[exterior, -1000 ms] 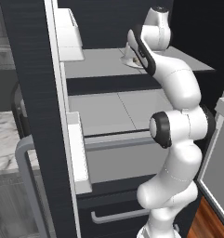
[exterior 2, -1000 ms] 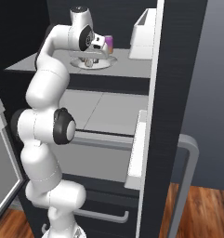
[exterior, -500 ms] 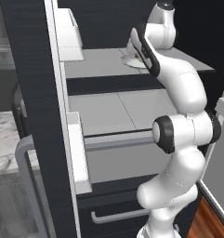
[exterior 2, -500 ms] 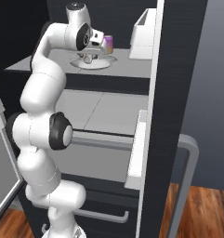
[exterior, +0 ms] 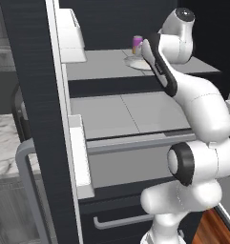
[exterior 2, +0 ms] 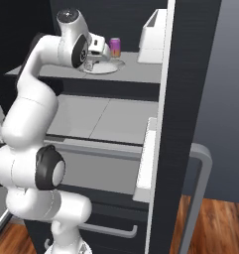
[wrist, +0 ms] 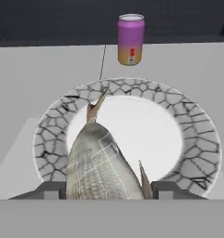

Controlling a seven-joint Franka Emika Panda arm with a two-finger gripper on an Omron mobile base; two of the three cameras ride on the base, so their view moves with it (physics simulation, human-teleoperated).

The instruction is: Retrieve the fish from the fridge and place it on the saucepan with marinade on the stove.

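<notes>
Fish (wrist: 102, 167): one, clamped in pincer (wrist: 108, 190) over one plate (wrist: 197, 135); one can (wrist: 130, 39) behind.

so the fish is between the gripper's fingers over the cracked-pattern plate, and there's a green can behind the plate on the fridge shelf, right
Nearly. The can is not green: the hand view shows it purple at the top fading to yellow-orange below. The rest holds: the fish lies between the gripper's fingers over the cracked-pattern plate, and the can stands behind the plate on the fridge shelf.
</notes>
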